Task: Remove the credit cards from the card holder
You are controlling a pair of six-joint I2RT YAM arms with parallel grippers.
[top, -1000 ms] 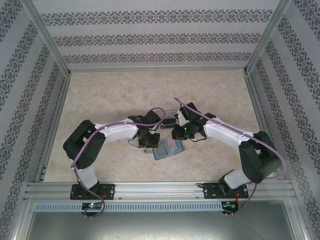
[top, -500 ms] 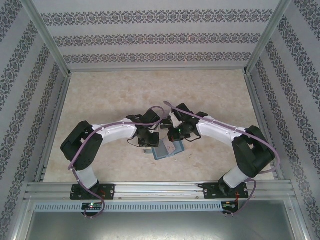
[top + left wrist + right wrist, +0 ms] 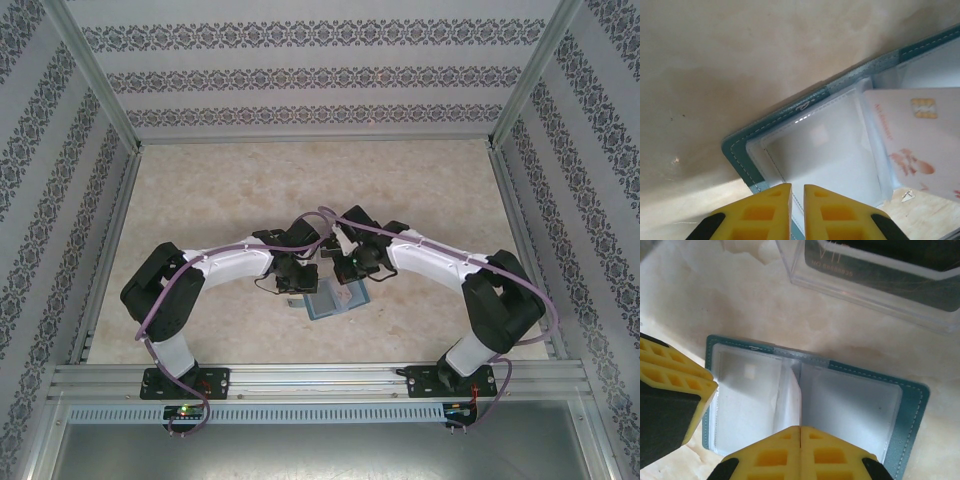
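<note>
Card holder (image 3: 912,405): teal stitched cover, opened flat like a book, frosted clear inner sleeves. It lies just ahead of the right gripper (image 3: 800,432), whose ribbed yellow jaws are pressed together. They appear to pinch the centre leaf.

Left gripper (image 3: 797,192): jaws a slit apart, empty, over the cover's corner. Pale chip card (image 3: 917,135) lies right of its tips.

Beyond the right tips: clear rigid tray (image 3: 865,295) holding a dark card (image 3: 900,282). Marbled beige table (image 3: 740,50).
</note>
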